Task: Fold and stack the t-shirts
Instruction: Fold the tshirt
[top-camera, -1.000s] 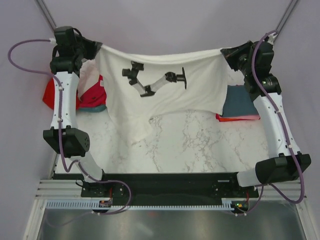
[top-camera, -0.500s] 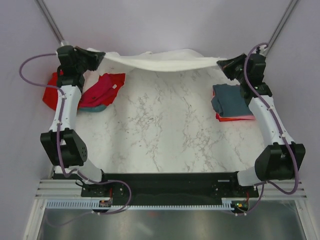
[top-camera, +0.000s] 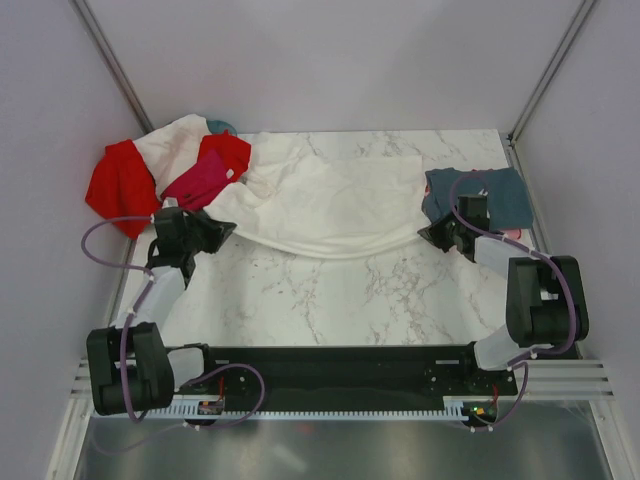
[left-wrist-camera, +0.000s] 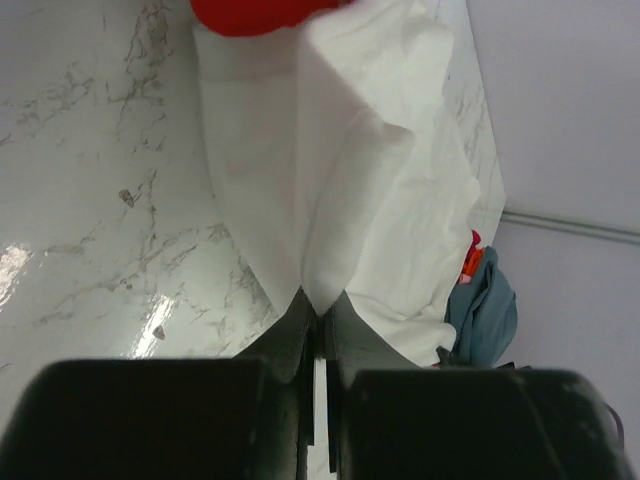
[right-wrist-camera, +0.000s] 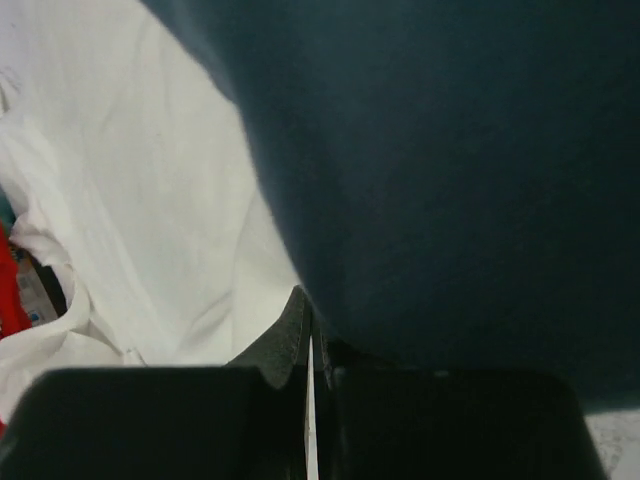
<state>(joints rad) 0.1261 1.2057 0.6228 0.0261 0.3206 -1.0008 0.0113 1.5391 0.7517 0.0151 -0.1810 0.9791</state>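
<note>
A white t-shirt (top-camera: 335, 200) lies spread over the back half of the table, its near edge sagging between my two grippers. My left gripper (top-camera: 222, 232) is shut on the shirt's near left corner, and the white fabric (left-wrist-camera: 340, 180) fans out from the pinched fingertips (left-wrist-camera: 320, 305). My right gripper (top-camera: 428, 235) is shut on the near right corner, with a thin white sliver between its jaws (right-wrist-camera: 308, 305). A slate grey-blue shirt (top-camera: 495, 195) lies at the right and fills much of the right wrist view (right-wrist-camera: 450, 150). Red (top-camera: 120, 180) and magenta (top-camera: 198, 180) shirts are heaped at the back left.
A sliver of teal fabric (top-camera: 218, 126) peeks out behind the heap at the back left. A coral pink edge (top-camera: 514, 233) shows under the slate shirt. The marble table (top-camera: 330, 300) lies bare between the white shirt and the arm bases.
Both arms have come down and toward the near edge. The white shirt, held high and stretched at the back before, now lies on the table with both corners still gripped.
</note>
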